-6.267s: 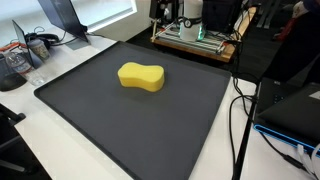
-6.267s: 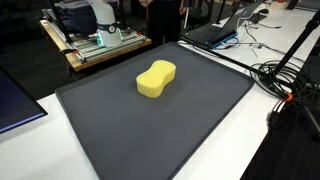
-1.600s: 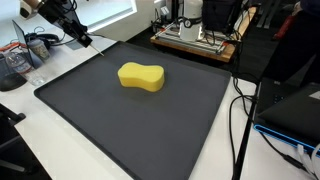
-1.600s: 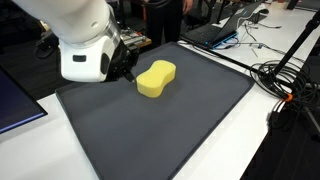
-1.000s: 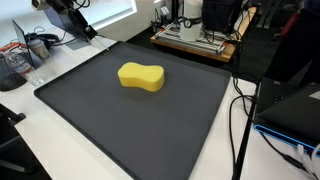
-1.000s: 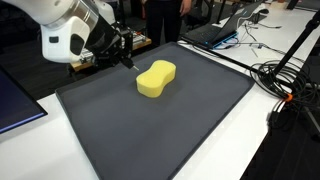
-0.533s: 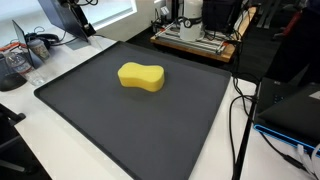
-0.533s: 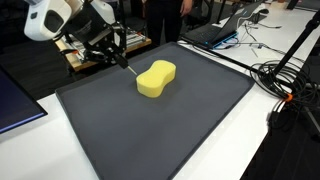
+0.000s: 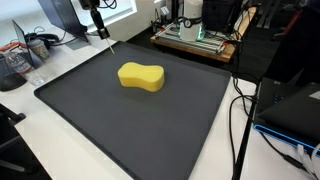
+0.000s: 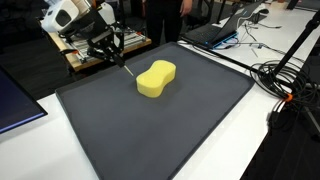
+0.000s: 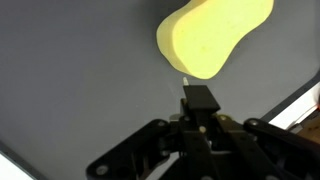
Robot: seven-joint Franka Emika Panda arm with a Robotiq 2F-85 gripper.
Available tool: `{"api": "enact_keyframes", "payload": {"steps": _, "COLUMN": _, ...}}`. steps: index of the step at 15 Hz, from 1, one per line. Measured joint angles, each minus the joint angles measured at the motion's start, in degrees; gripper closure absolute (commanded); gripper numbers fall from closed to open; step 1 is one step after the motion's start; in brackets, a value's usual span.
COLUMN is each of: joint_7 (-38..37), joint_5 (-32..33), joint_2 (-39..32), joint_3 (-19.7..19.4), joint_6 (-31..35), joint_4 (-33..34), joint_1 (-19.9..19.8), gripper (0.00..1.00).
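A yellow peanut-shaped sponge (image 9: 141, 76) (image 10: 156, 78) lies flat on the dark mat (image 9: 120, 130) (image 10: 170, 135), a little back of the middle. My gripper (image 9: 102, 33) (image 10: 117, 58) hangs above the mat's far corner, off to one side of the sponge and clear of it. The jaws are shut on a thin light stick (image 10: 127, 70) that pokes out toward the sponge. In the wrist view the gripper (image 11: 197, 97) fills the bottom, with the sponge (image 11: 213, 35) just beyond the stick's tip (image 11: 186, 80).
A wooden rack with equipment (image 9: 195, 38) (image 10: 95, 52) stands behind the mat. Cables (image 9: 240, 100) (image 10: 285, 80) run along one side, near a laptop (image 10: 215, 32). A cup and headphones (image 9: 18, 62) sit on the white table by the mat's corner.
The arm has swung along the mat's far edge and come down, bringing the stick's tip closer to the sponge. The sponge has not moved. The jaws stay shut.
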State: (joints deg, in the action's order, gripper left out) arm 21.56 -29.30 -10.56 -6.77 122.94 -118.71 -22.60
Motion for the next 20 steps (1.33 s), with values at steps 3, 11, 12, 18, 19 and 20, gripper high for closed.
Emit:
{"api": "enact_keyframes", "payload": {"steps": 3, "joint_7": 1.4, "joint_5": -4.5, "joint_2": 5.7, "joint_3": -1.2, "joint_6": 4.3, "joint_4": -9.5, "joint_1": 0.3, "gripper": 0.88}}
{"api": "enact_keyframes", "payload": {"steps": 11, "joint_7": 5.0, "joint_5": -7.7, "joint_2": 14.0, "joint_3": -2.9, "joint_6": 5.6, "joint_4": -19.4, "joint_1": 1.1, "gripper": 0.97}}
{"api": "enact_keyframes", "payload": {"steps": 12, "joint_7": 5.0, "joint_5": -7.4, "joint_2": 13.9, "joint_3": -3.5, "joint_6": 5.6, "joint_4": -19.4, "joint_1": 1.8, "gripper": 0.97}}
{"api": "enact_keyframes", "payload": {"steps": 18, "joint_7": 2.7, "joint_5": -5.0, "joint_2": 17.3, "joint_3": -3.9, "joint_6": 16.3, "joint_4": -26.6, "joint_1": 5.8, "gripper": 0.97}}
{"api": "enact_keyframes", "payload": {"steps": 19, "joint_7": 1.9, "joint_5": -3.8, "joint_2": 18.8, "joint_3": -3.9, "joint_6": 18.3, "joint_4": -29.0, "joint_1": 6.3, "gripper": 0.97}}
{"api": "enact_keyframes", "payload": {"steps": 20, "joint_7": 1.1, "joint_5": -2.4, "joint_2": 20.6, "joint_3": -3.9, "joint_6": 20.4, "joint_4": -31.5, "joint_1": 6.9, "gripper": 0.97}}
